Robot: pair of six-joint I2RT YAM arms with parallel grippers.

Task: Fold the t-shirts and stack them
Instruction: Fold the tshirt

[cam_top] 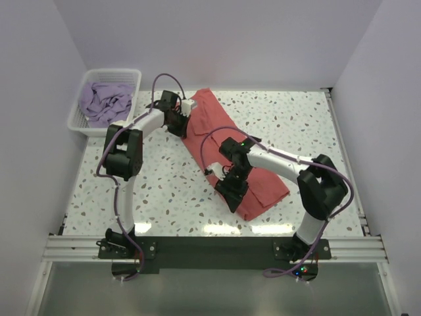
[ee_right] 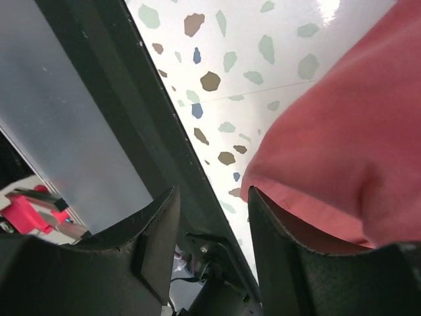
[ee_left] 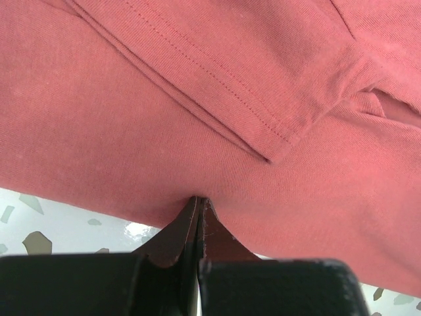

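The coral-red t-shirt (cam_top: 220, 128) lies folded in a long strip, running diagonally from the back middle of the table toward the front right. My left gripper (cam_top: 179, 124) is at the strip's far left edge. In the left wrist view its jaws (ee_left: 197, 199) are shut, with the tips pinched into the shirt's (ee_left: 131, 118) edge. My right gripper (cam_top: 233, 194) is at the strip's near left corner, open (ee_right: 214, 191). Nothing is between its fingers, and the shirt's hem (ee_right: 342, 131) rests against the outer side of one finger (ee_right: 276, 237). The lavender t-shirt (cam_top: 105, 102) lies crumpled in the basket.
A white lattice basket (cam_top: 135, 79) stands at the back left corner. The speckled tabletop (cam_top: 164, 191) shows left of the shirt. A dark frame rail (ee_right: 131, 99) runs along the table's near edge, close to the right gripper.
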